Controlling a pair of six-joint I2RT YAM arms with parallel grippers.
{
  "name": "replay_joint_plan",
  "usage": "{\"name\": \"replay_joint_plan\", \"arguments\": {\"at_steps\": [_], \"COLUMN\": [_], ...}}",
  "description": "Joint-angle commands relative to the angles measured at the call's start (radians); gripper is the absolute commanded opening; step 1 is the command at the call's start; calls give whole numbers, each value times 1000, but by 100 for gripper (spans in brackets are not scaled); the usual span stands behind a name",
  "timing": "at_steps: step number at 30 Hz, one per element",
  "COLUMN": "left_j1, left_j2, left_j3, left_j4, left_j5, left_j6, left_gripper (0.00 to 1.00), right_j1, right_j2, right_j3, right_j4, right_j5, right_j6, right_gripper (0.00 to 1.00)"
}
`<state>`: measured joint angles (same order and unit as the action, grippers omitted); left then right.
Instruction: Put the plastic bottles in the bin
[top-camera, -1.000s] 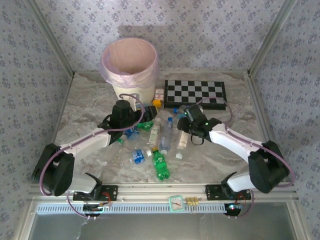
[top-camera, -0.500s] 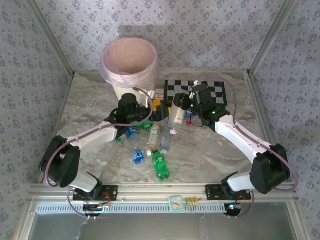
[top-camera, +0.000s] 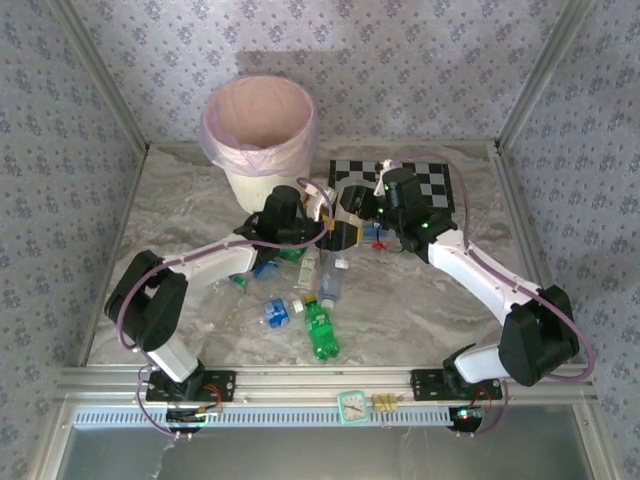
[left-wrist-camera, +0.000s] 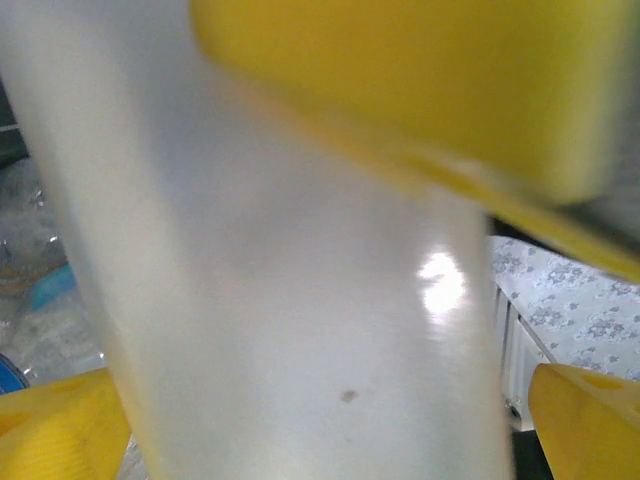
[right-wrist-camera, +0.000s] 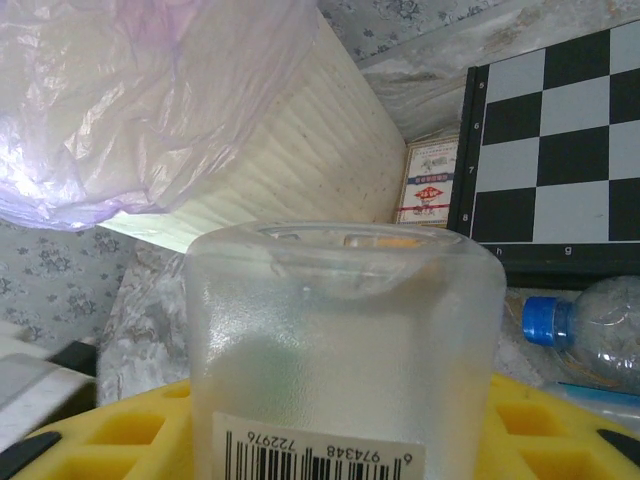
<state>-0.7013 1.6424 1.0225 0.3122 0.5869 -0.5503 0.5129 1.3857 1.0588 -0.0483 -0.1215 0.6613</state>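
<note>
The round cream-white ribbed plastic bin (top-camera: 262, 178) stands at 11 o'clock on the marbled grey table (top-camera: 180, 215) in the top view. A crinkled, pale pink translucent bag liner is folded over its rim. At 5 o'clock from the bin, the left gripper (top-camera: 336, 231) has its jaws spread wide. Its yellow ribbed fingers (left-wrist-camera: 58, 432) stand either side of a frosted, translucent white cylindrical plastic bottle (top-camera: 352, 195), and a dark gap shows beside one finger. The right gripper (top-camera: 362, 207) is clamped on that frosted bottle, whose flat base and barcode label face its wrist camera. At 6 o'clock from both grippers, loose bottles lie on the table: a glossy green bottle (top-camera: 320, 330) and clear crumpled bottles (top-camera: 333, 281) with blue caps. At 3 o'clock lies the flat black-and-white chessboard (top-camera: 425, 185).

Half a second earlier the left gripper sat further toward 9 o'clock. The frosted bottle then hung lower in the top view, toward 6 o'clock.
</note>
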Motion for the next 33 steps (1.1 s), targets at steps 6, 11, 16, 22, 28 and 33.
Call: {"name": "replay_joint_plan", "arguments": {"at_steps": [6, 11, 16, 22, 28, 33], "left_j1": [-10, -10, -9, 9, 31, 37], "left_j2": [17, 17, 12, 10, 7, -11], "left_j3": [25, 24, 20, 25, 56, 174], "left_j4": [7, 14, 2, -15, -40, -144], "left_j5": [-24, -36, -76, -119, -132, -173], "left_j6": [-2, -5, -6, -9, 4, 108], "left_gripper": [75, 61, 56, 55, 54, 54], "right_j1": [1, -1, -5, -35, -84, -110], "right_j2": [-17, -19, -35, -83, -156, -201], "right_j3": [-16, -19, -19, -37, -77, -129], "right_j4": [30, 31, 27, 15, 6, -3], "right_j5": [-10, -12, -7, -6, 13, 60], "right_j6": [9, 12, 19, 31, 32, 38], "right_gripper": [49, 51, 63, 83, 90, 100]}}
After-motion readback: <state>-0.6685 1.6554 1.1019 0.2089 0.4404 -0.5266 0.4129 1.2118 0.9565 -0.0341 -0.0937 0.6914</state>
